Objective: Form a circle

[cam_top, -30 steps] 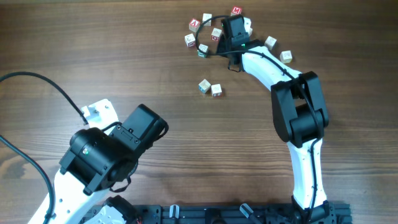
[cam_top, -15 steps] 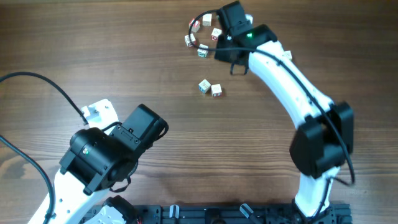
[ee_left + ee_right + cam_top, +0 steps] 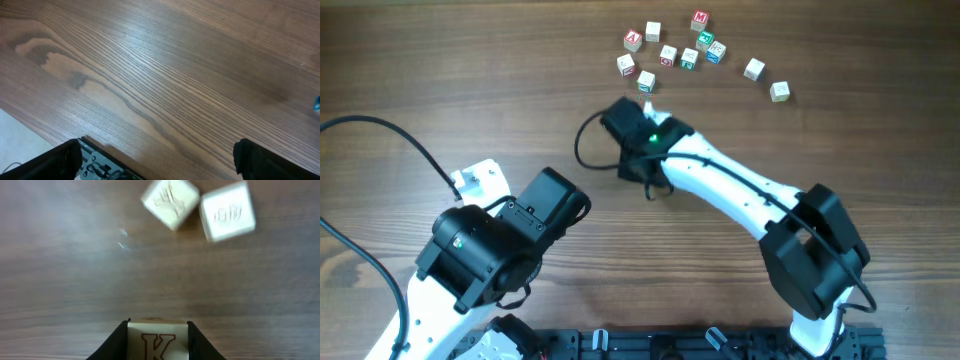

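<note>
My right gripper (image 3: 157, 326) is shut on a pale wooden cube with a brown K (image 3: 158, 342) on its face. Just ahead of it two more pale cubes (image 3: 171, 201) (image 3: 227, 211) lie side by side on the table. From overhead the right gripper (image 3: 638, 135) sits mid-table, and the arm hides those two cubes. Several lettered cubes (image 3: 668, 55) lie in a loose scatter at the far edge; no circle shows among them. My left gripper (image 3: 157, 165) is open over bare wood, far from every cube.
Two outlying cubes (image 3: 754, 68) (image 3: 779, 91) lie to the right of the scatter. The left arm (image 3: 500, 240) fills the near left corner, with a black cable (image 3: 380, 125) curving behind it. The table's edge (image 3: 20, 130) shows near the left gripper.
The right arm has swung back from the far scatter of cubes to mid-table, towards the pair of loose cubes, which it now covers in the overhead view. The left arm has not moved.
</note>
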`<state>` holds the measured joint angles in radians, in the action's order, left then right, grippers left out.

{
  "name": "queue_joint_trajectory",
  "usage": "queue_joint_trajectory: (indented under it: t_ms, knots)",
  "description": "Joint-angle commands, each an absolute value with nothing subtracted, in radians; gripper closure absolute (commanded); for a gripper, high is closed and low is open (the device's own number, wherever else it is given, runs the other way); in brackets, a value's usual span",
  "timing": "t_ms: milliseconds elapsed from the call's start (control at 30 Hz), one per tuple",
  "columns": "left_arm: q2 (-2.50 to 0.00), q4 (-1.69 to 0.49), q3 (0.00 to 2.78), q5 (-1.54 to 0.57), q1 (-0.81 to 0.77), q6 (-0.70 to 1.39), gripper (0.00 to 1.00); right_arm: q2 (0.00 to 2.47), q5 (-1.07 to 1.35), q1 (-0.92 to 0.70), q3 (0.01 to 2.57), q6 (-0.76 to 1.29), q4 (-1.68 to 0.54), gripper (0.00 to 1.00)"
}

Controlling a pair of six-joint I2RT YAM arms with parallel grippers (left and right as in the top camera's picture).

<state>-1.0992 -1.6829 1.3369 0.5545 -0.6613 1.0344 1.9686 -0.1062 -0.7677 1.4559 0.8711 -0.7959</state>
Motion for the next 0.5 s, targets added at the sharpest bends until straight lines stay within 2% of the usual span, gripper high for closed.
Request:
queue_joint_trajectory:
  t_ms: [0,167,467]
  knots:
    - [-1.095,-1.684,1.334,0.56,-0.663,1.048,0.0,1.975,-0.147,-0.802,1.4,0.908,-0.725,0.85]
    - [-1.095,-1.684,1.334,0.56,-0.663,1.048,0.0,2.008,-0.29,-0.805,1.365,0.981,-0.675,0.86]
    - [-1.095,-1.684,1.334,0.56,-0.663,1.048,0.0,2.125,-0.37,-0.805,1.359,1.005,-0.553,0.85]
